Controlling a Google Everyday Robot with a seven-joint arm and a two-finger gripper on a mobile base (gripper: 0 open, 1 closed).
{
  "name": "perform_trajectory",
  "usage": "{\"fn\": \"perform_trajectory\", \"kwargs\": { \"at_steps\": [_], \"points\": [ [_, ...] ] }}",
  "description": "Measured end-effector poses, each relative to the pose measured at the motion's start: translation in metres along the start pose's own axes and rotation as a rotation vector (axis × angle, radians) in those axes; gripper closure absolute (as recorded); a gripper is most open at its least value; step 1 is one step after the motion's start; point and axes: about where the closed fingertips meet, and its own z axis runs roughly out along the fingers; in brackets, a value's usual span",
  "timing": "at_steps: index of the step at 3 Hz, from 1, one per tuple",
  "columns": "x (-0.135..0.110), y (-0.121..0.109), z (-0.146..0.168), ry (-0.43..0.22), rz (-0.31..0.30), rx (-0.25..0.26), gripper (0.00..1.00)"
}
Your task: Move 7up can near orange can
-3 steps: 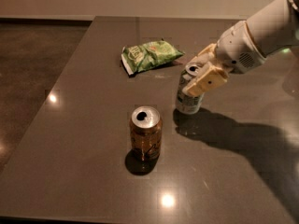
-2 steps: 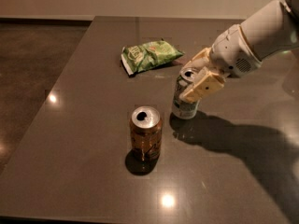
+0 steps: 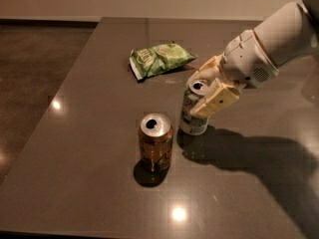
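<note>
We see the gripper [image 3: 203,89] reaching in from the right edge of the table [image 3: 84,98], its two fingers loosening around the upper part of the 7up can [image 3: 192,121]. That can is near the table's middle, just beside the orange can [image 3: 155,146] but not touching it. A green snack bag [image 3: 159,59] lies toward the far edge.

7up can [image 3: 192,124]: no legible text
orange can [image 3: 155,147]: no legible text
green bag [image 3: 160,59]: print unreadable
gripper [image 3: 198,96]: releasing 7up can
</note>
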Motion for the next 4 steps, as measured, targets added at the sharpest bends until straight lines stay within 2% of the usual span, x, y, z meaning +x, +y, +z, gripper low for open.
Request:
{"fn": "perform_trajectory", "kwargs": {
  "at_steps": [2, 3, 4],
  "points": [
    [0.0009, 0.0184, 0.0147, -0.044, -0.047, -0.076, 0.38],
    [-0.0016, 0.0191, 0.0158, -0.044, -0.053, -0.076, 0.07],
    [-0.0028, 0.0193, 0.0161, -0.044, -0.055, -0.076, 0.00]
  ]
}}
